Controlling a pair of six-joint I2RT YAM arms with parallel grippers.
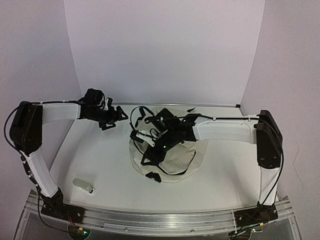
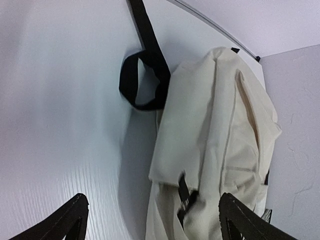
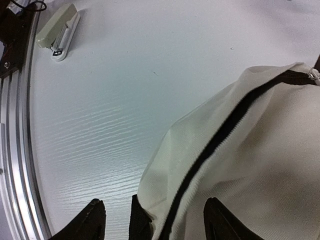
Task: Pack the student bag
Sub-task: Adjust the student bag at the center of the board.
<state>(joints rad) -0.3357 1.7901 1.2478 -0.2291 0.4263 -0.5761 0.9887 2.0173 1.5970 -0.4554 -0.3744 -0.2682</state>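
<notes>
Student bag (image 1: 175,162): cream, slumped, centre of scene
Left gripper (image 2: 151,212): jaws spread wide, empty, near bag
Right gripper (image 3: 152,217): jaws apart, astride bag's black-zippered edge
Stapler (image 3: 57,31): well apart, front-left

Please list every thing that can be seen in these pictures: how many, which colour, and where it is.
student bag: one, cream with black straps and a black zipper, lying in the middle of the table
stapler: one, pale beige on a white base, near the table's front edge on the left, apart from the bag
table: one, white, under everything
metal rail: one, silver, along the table's near edge, carrying both arm bases
left gripper: one, black, open and empty, at the far left, beside the bag
right gripper: one, black, open, over the bag by its zipper
</notes>
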